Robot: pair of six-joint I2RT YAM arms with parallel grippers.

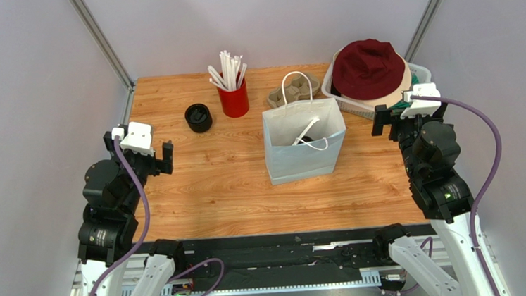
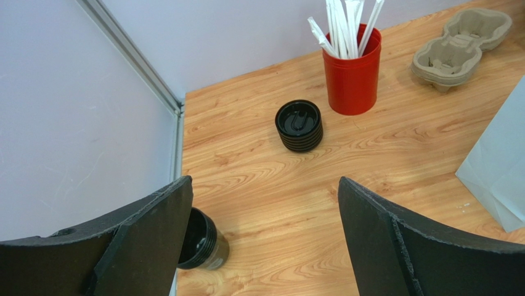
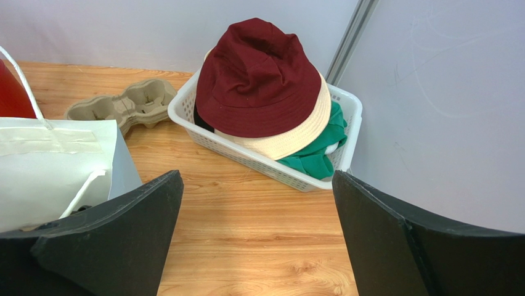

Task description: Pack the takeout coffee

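Hovering at left edge of counter (image 2: 277, 191), left jaws spread, empty; cup (image 2: 206, 242) just beside one finger, partly hidden, not lined up for grasp. Right jaws spread, empty, near bag (image 1: 303, 160), which stood open, likely to receive cup.

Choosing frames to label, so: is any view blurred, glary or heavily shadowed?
Top view: even soft light, sharp, shadows faint around the bag. Left wrist view: table sharp, slight sheen on the black lids, fingers dark and hiding part of the cup. Right wrist view: hat sharp, no glare.
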